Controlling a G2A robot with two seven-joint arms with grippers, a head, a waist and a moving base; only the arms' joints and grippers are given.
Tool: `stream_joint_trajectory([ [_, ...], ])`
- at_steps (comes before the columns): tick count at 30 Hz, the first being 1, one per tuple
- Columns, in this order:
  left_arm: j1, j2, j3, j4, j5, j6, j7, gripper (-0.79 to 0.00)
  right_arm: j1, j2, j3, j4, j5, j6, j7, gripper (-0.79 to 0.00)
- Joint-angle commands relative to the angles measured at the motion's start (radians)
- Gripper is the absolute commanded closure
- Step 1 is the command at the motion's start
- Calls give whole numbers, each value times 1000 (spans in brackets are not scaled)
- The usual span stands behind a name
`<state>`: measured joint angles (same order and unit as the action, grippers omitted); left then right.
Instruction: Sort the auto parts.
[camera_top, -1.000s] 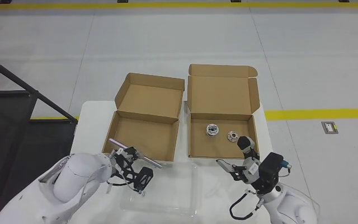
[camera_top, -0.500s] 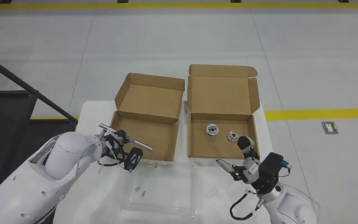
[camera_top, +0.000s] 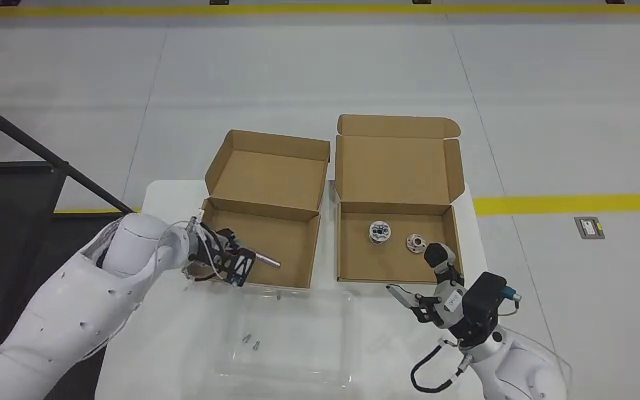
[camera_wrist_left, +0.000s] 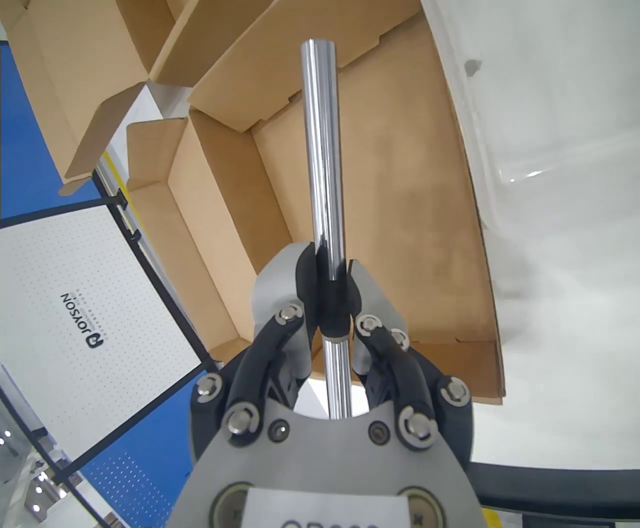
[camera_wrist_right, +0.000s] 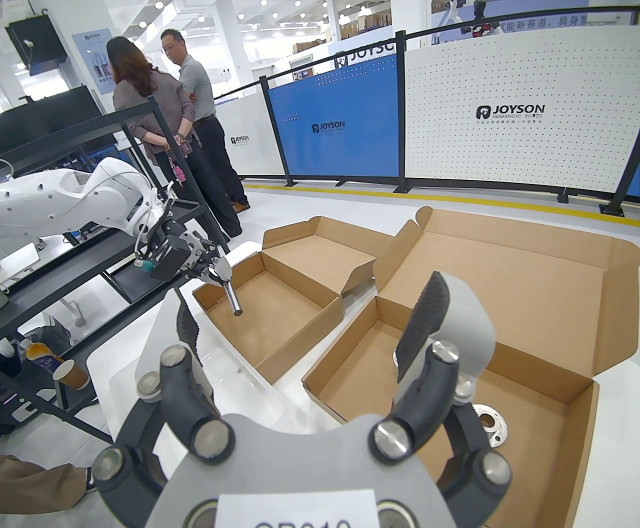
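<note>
Left wrist view: left fingers (camera_wrist_left: 306, 285) clamp rod (camera_wrist_left: 325, 165) over left box (camera_wrist_left: 400, 200); right wrist view: right fingers (camera_wrist_right: 430, 320) spread.

We see a glossy, mirror-smooth metal rod (camera_wrist_left: 325, 165) clamped in the left gripper's (camera_wrist_left: 330, 282) matt black pads (camera_wrist_left: 306, 285). The box (camera_wrist_left: 400, 200) beyond its tip is matt brown cardboard; the tray (camera_top: 310, 350) is clear glossy plastic.
</note>
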<state>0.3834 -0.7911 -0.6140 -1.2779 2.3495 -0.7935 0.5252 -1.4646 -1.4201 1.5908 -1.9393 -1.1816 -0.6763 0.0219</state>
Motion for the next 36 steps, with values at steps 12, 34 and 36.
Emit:
stream_joint_trajectory([
  [12, -134, -194, 173, 310, -58, 34, -4, 0, 0, 0, 0, 0, 0, 0, 0, -785],
  [34, -209, -323, 219, 545, -4, 110, 101, -317, 0, 0, 0, 0, 0, 0, 0, -785],
  [36, -215, -317, 213, 527, 13, 110, 118, -326, 0, 0, 0, 0, 0, 0, 0, -785],
])
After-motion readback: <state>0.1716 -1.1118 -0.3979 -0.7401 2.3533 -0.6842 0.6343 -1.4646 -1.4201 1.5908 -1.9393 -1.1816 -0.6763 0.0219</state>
